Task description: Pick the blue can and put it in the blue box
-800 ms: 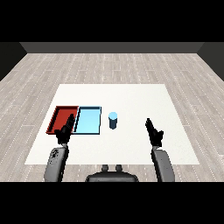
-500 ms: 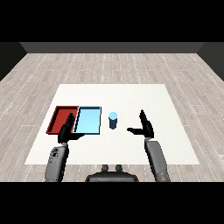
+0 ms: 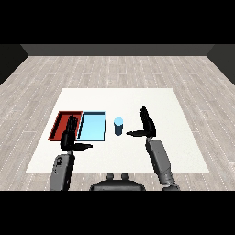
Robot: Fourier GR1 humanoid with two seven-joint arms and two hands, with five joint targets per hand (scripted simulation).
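Closer now, the right hand (image 3: 147, 125) nears the small blue cylindrical can (image 3: 119, 126), fingers spread wide, thumb out, ready to wrap it.

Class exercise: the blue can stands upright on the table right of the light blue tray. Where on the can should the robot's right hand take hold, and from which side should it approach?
Probably round the blue can's upright side wall, coming in from its right: the open right hand already faces it there, thumb pointing at it, and the light blue tray lies on the left.
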